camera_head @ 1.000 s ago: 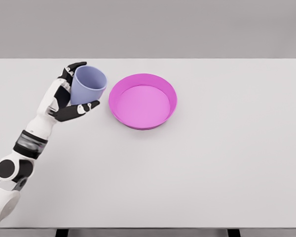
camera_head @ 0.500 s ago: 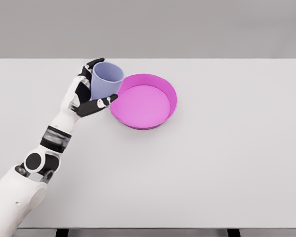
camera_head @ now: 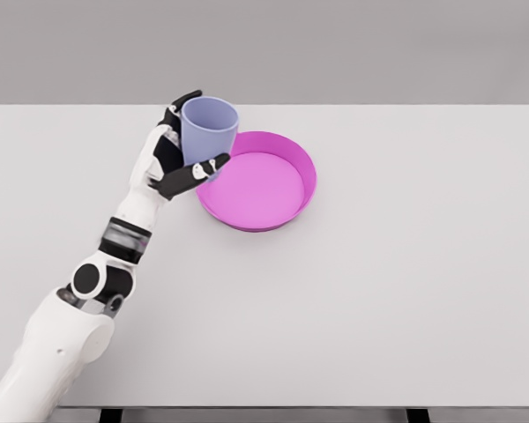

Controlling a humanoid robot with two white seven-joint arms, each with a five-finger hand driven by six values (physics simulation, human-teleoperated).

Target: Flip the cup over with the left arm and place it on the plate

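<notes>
The lavender cup (camera_head: 209,129) was held mouth-up in the left hand (camera_head: 178,159), its lower wall clasped from the side — dark fingers (camera_head: 203,170) curled across the front near the base, others wrapped behind. It was carried above the counter (camera_head: 406,282), at the left rim of the pink plate (camera_head: 286,167) and overlapping that rim in the view; whether it was already over the dish floor could not be told. The cup was judged light and rigid, a smooth-walled thing likely to slip if squeezed weakly, yet stiff enough not to deform. Its taper toward the base was taken to favour a grasp around the middle of the wall — low enough to leave the mouth free, firm enough for setting down upright. No right arm was seen.
</notes>
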